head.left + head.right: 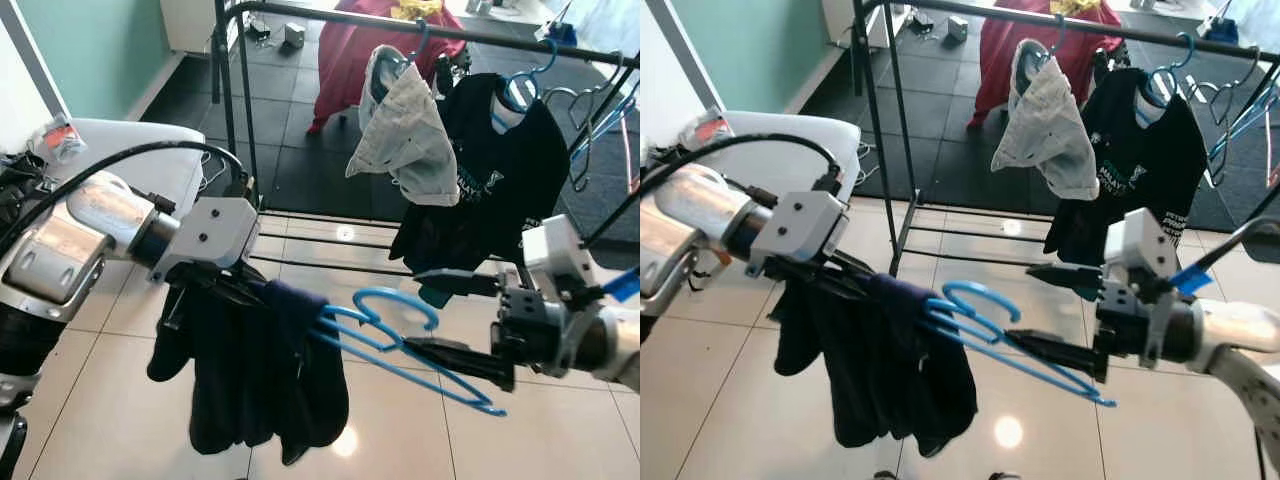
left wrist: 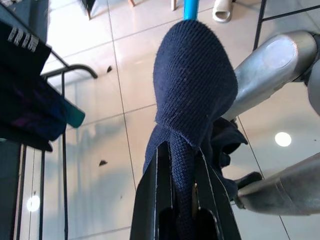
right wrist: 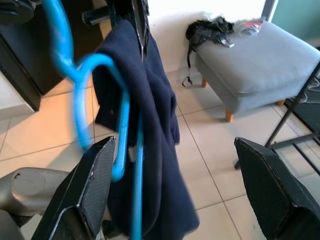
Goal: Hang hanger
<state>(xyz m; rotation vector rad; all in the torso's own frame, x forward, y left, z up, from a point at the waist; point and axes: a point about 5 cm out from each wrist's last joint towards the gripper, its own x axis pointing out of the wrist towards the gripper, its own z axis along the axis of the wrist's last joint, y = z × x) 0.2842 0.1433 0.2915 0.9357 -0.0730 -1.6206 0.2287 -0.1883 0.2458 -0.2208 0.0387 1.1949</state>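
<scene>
**Colleague:** How far is the hanging job?

**Me:** I think about the middle. My left gripper [image 1: 262, 292] pinches a dark blue sweater [image 1: 255, 375], and its fingers are pressed together on the knit cloth; I see this well in the left wrist view. The blue hanger [image 1: 400, 345] is in front of me in the air, between my two arms, with one end pushed into the sweater. It is not on the rack [image 1: 520, 40] yet.

**Colleague:** And the right side?

**Me:** My right gripper [image 1: 450, 318] is spread wide. The lower finger touches the hanger or is just beside it; I cannot tell if it carries it. The upper finger is apart from it.

**Colleague:** What is left, then?

**Me:** I judge the sweater must sit properly on the hanger, then the hook must go over the top bar. The bar already carries a grey garment [image 1: 405, 135] and a black T-shirt [image 1: 505, 165], with some free hangers [image 1: 600, 115] at the right end.

**Colleague:** Any writing?

**Me:** The T-shirt has a pale print on the chest, but it is too small to read. I see no other label.
</scene>
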